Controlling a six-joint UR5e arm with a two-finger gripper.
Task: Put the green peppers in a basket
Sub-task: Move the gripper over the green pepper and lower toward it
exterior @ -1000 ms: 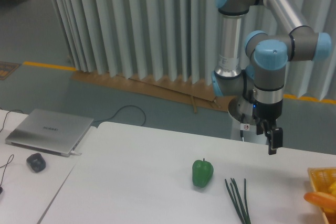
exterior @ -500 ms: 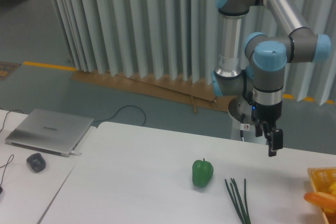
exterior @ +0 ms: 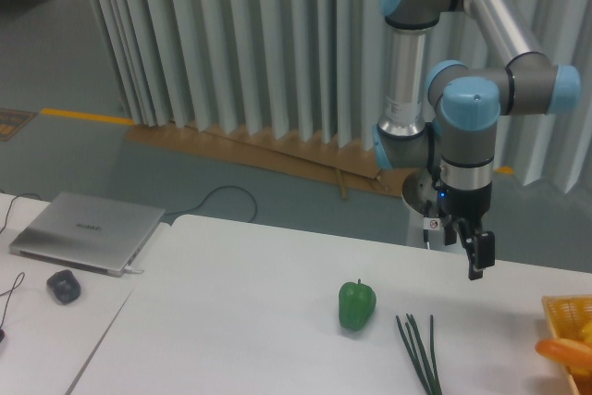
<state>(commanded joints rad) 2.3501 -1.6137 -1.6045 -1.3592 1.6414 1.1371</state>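
Our gripper [exterior: 477,262] hung empty above the table, jaw spacing unclear to us, while the green pepper [exterior: 357,305] sat left of the scallions [exterior: 418,351]. We judged a centred, vertical descent best before carrying to the basket [exterior: 561,307].

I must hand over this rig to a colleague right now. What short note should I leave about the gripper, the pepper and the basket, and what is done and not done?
Gripper: empty, hanging above the table, up and to the right of the pepper; whether the fingers are open is too small to tell.
Green pepper: standing on the white table, untouched, just left of the scallion stalks.
Basket: at the right edge of the picture, only partly in view, with orange and yellow items already inside.
Done: nothing yet.
Left: reach the pepper, grasp it, carry it right, release it in the basket.
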